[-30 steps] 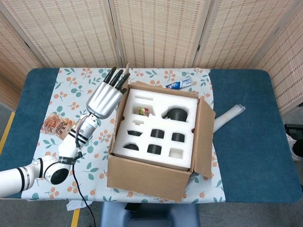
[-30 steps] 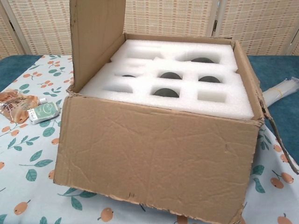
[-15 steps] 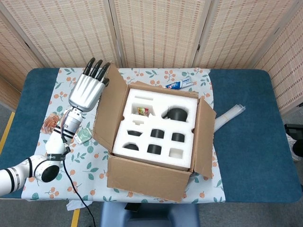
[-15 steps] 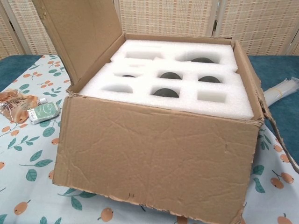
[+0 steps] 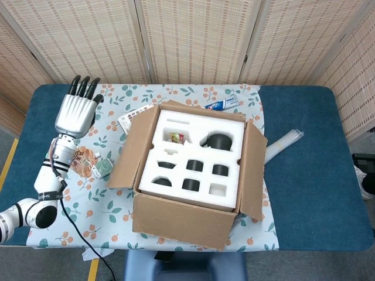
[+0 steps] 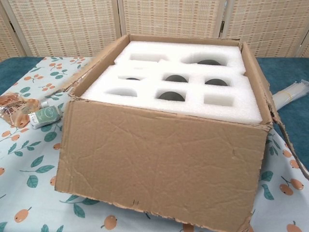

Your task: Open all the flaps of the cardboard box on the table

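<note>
The silver left hand [image 5: 75, 112] hovers empty, black fingers [image 5: 84, 86] extended, slightly apart, well left of the brown cardboard box [image 5: 193, 175]. Its left flap [image 5: 130, 149] lies folded outward; judging by this, little remains beyond checking the flaps nearest the camera.

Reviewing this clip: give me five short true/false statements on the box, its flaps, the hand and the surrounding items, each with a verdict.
1. The cardboard box holds a white foam insert. True.
2. The left hand grips the left flap. False: it is apart from the flap, fingers extended, holding nothing.
3. The left flap stands upright. False: it is folded outward and slopes down.
4. A toothpaste tube lies on the tablecloth behind the box. True.
5. The right hand rests on the right flap. False: neither view shows a right hand.
</note>
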Robot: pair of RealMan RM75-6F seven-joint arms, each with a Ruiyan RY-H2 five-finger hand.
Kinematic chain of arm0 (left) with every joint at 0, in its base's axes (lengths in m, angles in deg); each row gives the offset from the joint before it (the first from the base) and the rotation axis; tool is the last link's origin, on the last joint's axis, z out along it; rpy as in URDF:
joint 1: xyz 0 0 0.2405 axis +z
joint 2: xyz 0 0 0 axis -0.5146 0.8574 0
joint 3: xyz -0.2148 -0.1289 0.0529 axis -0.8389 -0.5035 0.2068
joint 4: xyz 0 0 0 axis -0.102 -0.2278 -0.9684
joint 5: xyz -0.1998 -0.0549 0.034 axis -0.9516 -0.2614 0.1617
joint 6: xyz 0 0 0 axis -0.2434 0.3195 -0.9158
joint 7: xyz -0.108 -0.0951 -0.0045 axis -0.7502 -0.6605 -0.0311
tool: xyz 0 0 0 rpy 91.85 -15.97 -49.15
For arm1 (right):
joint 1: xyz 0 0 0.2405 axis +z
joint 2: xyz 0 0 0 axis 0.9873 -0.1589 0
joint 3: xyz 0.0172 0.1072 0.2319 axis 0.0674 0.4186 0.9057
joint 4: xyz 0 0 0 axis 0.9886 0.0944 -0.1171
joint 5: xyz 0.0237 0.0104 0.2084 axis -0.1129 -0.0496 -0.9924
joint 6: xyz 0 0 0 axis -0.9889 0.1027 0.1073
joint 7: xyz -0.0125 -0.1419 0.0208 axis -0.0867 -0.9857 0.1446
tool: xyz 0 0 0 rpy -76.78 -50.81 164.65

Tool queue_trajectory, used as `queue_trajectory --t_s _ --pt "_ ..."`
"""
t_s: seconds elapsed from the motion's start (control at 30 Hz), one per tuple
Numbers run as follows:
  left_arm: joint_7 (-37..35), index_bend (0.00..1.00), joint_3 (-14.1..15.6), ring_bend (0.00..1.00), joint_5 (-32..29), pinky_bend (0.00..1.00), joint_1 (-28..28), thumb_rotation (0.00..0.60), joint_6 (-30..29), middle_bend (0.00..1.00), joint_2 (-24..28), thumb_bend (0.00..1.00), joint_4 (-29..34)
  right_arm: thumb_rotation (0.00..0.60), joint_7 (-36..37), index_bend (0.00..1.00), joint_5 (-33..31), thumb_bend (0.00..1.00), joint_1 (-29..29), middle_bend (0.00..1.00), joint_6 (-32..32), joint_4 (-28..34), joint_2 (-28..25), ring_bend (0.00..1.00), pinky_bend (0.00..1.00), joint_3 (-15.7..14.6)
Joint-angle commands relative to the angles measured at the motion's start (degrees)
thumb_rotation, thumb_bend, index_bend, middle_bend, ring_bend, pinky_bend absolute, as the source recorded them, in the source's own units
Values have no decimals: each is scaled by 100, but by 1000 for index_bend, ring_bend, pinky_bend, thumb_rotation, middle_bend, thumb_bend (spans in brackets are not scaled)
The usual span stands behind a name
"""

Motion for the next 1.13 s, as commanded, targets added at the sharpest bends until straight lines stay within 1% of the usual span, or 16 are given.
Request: queue_trajectory --t_s 0.03,0.13,0.17,0.23,0.3,0.4,0.5,0.6,0.7,0.8,0.87,0.97,1.13 --pt "-764 296 98 0 100 0 490 600 -122 75 172 1000 124 349 -141 235 28 531 55 0 -97 80 -21 0 0 -32" --pt "-1341 196 282 0 303 0 960 600 -273 53 368 998 486 349 -556 235 -17 531 121 0 -223 201 -9 0 0 -33" --pt "-1614 147 385 0 422 0 1180 600 -332 40 477 978 668 351 -788 235 -51 531 158 0 -280 266 10 0 0 -23" --pt "-1891 81 567 0 586 0 1523 600 -499 24 618 911 908 366 -1120 235 -98 531 224 0 -396 379 41 0 0 -17" --pt "-2051 24 796 0 762 0 1936 600 -827 9 694 801 1091 389 -1480 235 -158 531 304 0 -559 504 74 0 0 -19" --pt "-2245 0 1087 0 1007 0 2571 600 -1477 0 654 670 1168 399 -1954 230 -247 531 392 0 -723 690 121 0 0 -13" --pt "-2517 0 1323 0 1252 0 3159 600 -2063 0 547 590 1119 415 -2393 228 -326 531 429 0 -778 861 177 0 0 -3" --pt "-2867 0 1476 0 1570 0 3634 600 -2546 0 399 517 947 429 -2888 218 -501 531 451 0 -806 1011 279 0 0 44" --pt "-3117 0 1543 0 1801 0 3969 600 -2873 0 168 467 664 443 -3450 196 -706 531 461 0 -812 1166 400 0 0 92" --pt "-3273 0 1540 0 1881 0 4188 600 -3009 0 -70 427 348 448 -3788 176 -706 531 470 0 -757 1326 476 0 0 90" --pt "-3240 0 1553 0 1869 0 4225 600 -2900 0 -87 385 276 448 -3863 168 -643 531 475 0 -737 1391 492 0 0 66" --pt "-3290 0 1474 0 1961 0 4283 600 -2901 0 -74 342 254 450 -3872 162 -529 531 491 0 -727 1425 502 0 0 29" --pt "-3271 0 1381 0 1961 0 4316 600 -2781 0 -85 341 194 448 -3910 155 -483 531 523 0 -791 1403 509 0 0 -5"
